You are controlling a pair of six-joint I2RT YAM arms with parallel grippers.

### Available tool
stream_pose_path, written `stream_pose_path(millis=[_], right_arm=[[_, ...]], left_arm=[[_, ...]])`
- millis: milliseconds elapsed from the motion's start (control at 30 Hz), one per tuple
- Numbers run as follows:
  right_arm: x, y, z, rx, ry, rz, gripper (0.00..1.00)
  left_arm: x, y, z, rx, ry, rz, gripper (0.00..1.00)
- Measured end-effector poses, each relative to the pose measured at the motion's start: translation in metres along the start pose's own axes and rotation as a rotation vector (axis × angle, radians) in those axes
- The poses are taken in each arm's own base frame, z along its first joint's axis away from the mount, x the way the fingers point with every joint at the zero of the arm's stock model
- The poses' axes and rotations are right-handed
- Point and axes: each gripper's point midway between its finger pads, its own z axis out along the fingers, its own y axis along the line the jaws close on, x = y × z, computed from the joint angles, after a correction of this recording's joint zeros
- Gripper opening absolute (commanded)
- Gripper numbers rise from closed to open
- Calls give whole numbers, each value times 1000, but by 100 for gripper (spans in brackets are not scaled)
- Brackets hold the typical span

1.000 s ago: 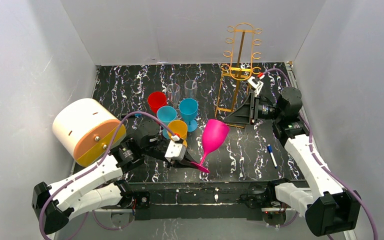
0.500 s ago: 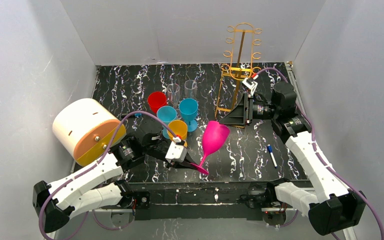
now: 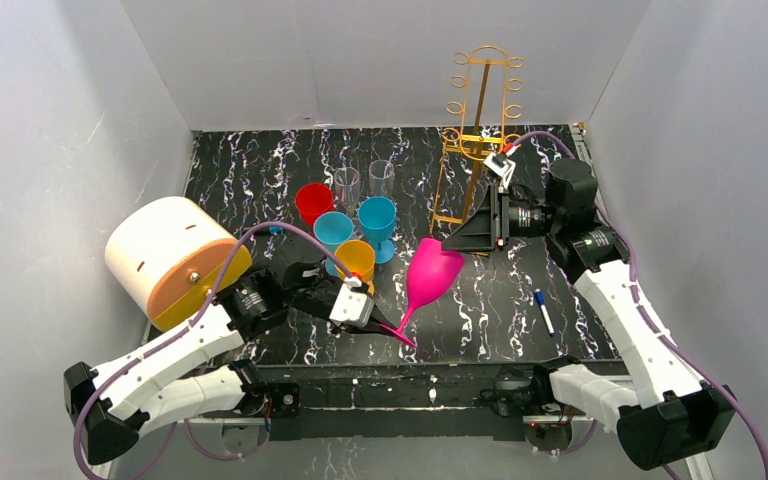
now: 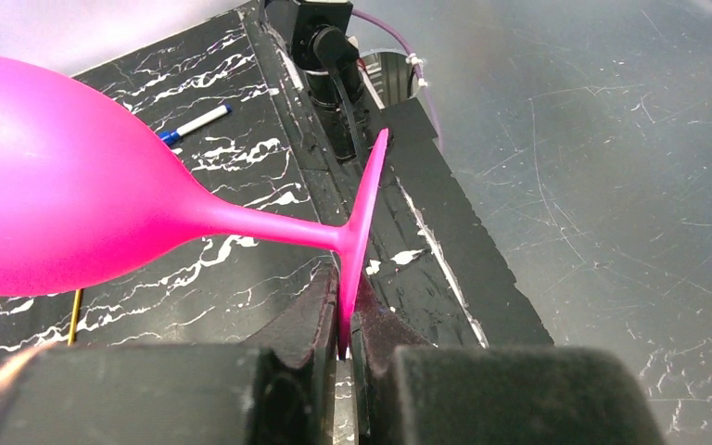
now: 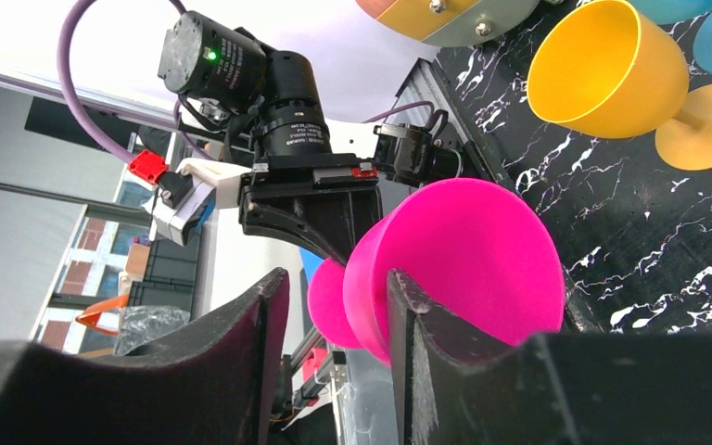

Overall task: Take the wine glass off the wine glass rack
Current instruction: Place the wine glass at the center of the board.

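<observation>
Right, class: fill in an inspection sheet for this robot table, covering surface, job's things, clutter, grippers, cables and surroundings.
Surface: black white-veined tabletop, no spills seen.
Job's things: pink plastic wine glass off the hooks and tilted; tall gold wire rack upright at the back right, hooks bare.
Clutter: red cup, small blue goblet, taller blue goblet, yellow goblet, two clear glasses, white-and-orange drum, blue-capped marker.
Grippers: left gripper shut on the glass's foot; right gripper open at its bowl, contact unclear.
Cables: purple cable along each arm, no snag seen.
Surroundings: plain grey walls on three sides.
</observation>
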Motion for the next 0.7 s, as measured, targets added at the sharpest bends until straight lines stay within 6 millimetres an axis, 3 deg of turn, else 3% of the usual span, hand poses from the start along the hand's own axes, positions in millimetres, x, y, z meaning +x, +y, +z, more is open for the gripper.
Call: stream_pose_path(millis=[300,567,700], right_arm=[[6,-7,4,6,41,43,39],[16,12,8,-82,109,37,37],[18,13,10,-83,119,42,27]], left_arm=[[1,1,1,11,16,10,0],[3,-1,0,16,24,35,0],[3,-1,0,15,25,48,0]])
